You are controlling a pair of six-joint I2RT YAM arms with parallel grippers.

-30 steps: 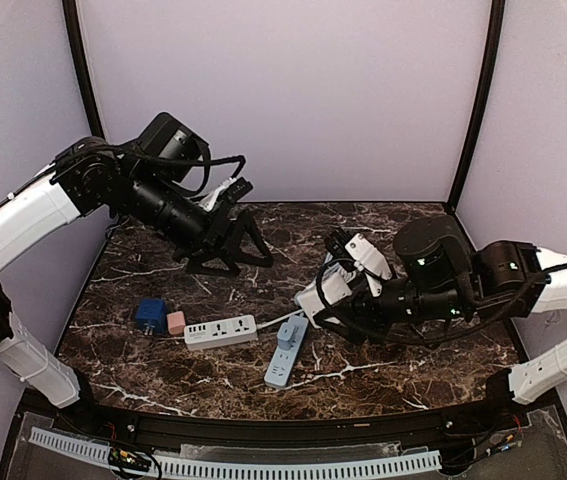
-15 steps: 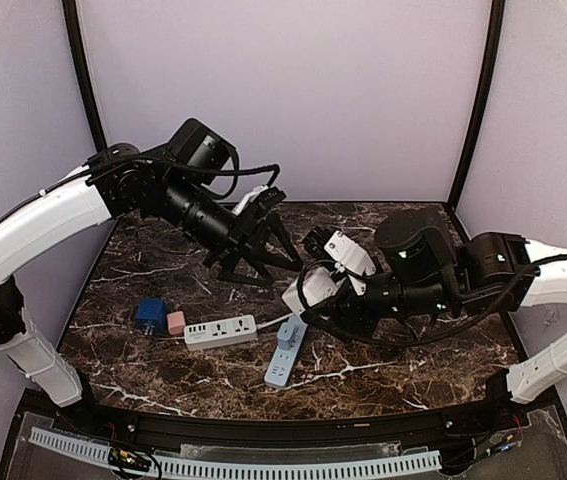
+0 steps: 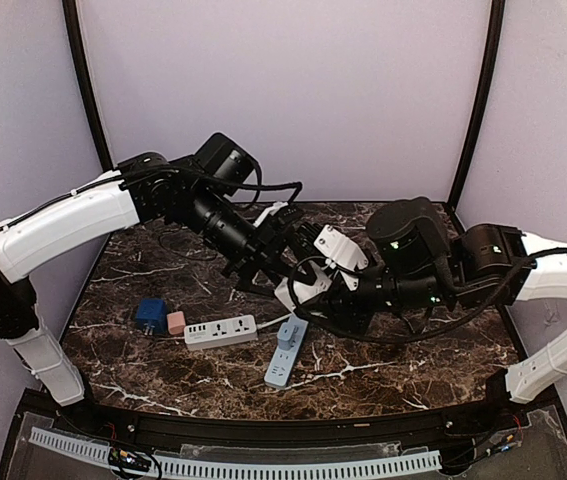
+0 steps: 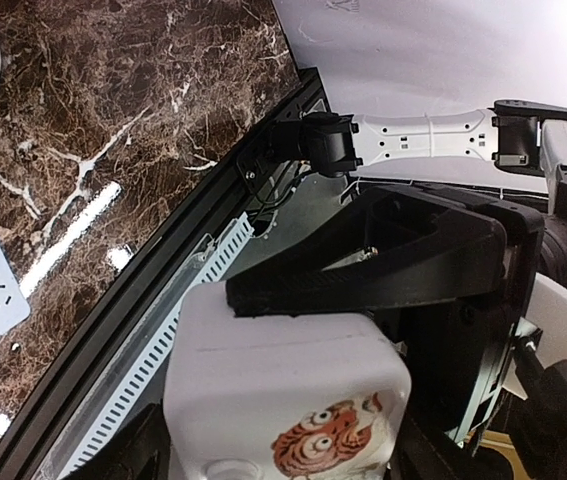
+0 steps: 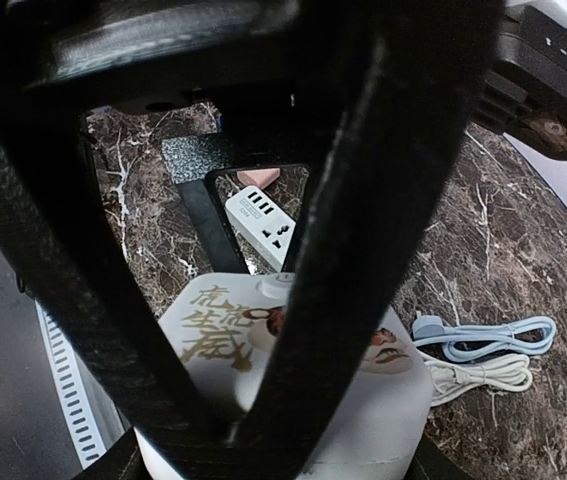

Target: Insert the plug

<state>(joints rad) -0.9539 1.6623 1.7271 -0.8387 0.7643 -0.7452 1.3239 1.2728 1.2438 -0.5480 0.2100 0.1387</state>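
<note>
The plug is a white cube adapter with a tiger print. My right gripper is shut on it and holds it above the table's middle. In the right wrist view the cube sits between my jaws. My left gripper has come in from the left, open, with its black fingers on either side of the same cube. In the left wrist view the cube fills the space between the jaws. The white power strip lies on the table below and to the left.
A light-blue power strip with a plug in it lies in front of the cube. A blue adapter and a pink adapter sit left of the white strip. Coiled blue and white cables lie on the marble.
My left arm has swung right and down until its open fingers straddle the cube. My right gripper has carried the cube a little left towards it.
</note>
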